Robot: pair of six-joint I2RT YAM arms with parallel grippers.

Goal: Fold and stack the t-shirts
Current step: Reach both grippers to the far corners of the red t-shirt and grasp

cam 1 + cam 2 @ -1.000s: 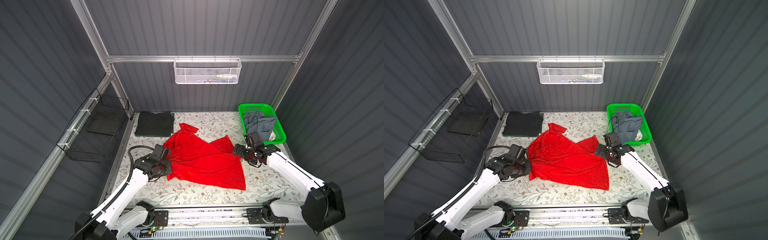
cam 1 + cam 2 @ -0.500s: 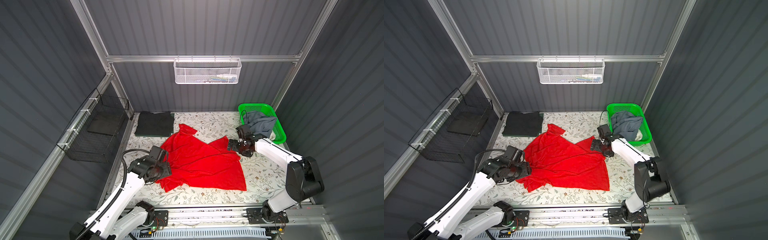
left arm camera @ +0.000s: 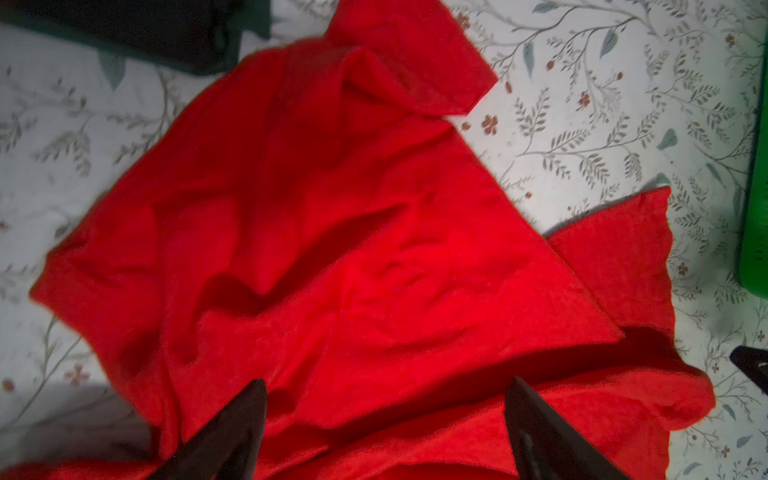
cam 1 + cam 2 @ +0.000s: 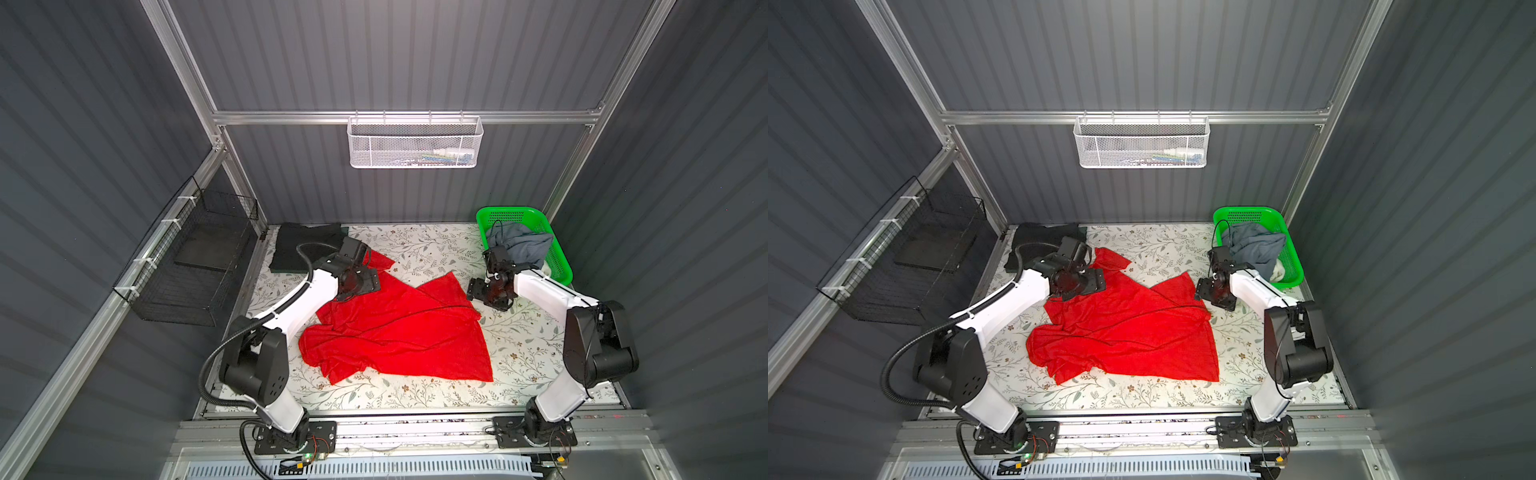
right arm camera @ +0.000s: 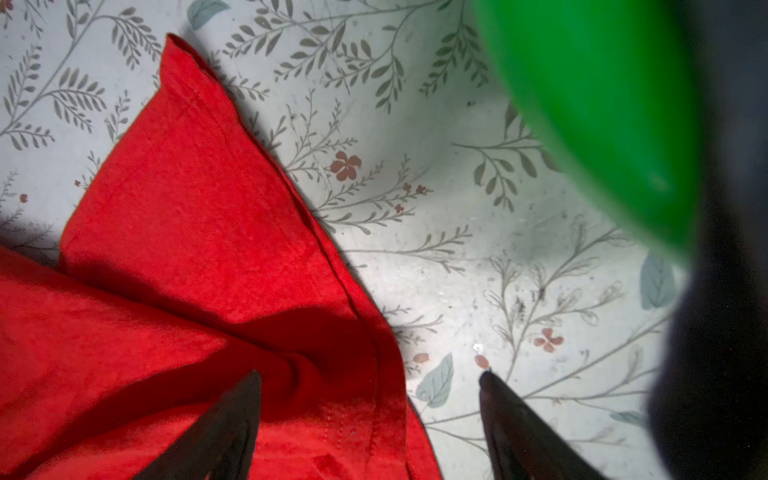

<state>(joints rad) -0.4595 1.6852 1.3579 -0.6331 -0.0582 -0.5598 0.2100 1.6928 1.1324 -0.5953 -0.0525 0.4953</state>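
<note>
Left claw (image 3: pixel 385 386) hangs over the red t-shirt (image 4: pixel 399 332) with its fingers spread wide and nothing between them: released. Right claw (image 5: pixel 369 378) is spread too and empty, one finger above the hem of a red corner, the other above bare bench (image 4: pixel 432 249).

In both top views the red t-shirt lies rumpled across the middle of the flowered bench. A sleeve points toward the back beside the left claw, and a pointed corner reaches out to the right claw.

The folded dark t-shirts (image 4: pixel 299 249) sit flat in the back left corner, just beside that red sleeve. Whether they touch it, I cannot tell.

At the back right, the grey-blue t-shirt (image 4: pixel 523 249) is heaped in the green basket (image 4: pixel 510 209), close behind the right claw.
</note>
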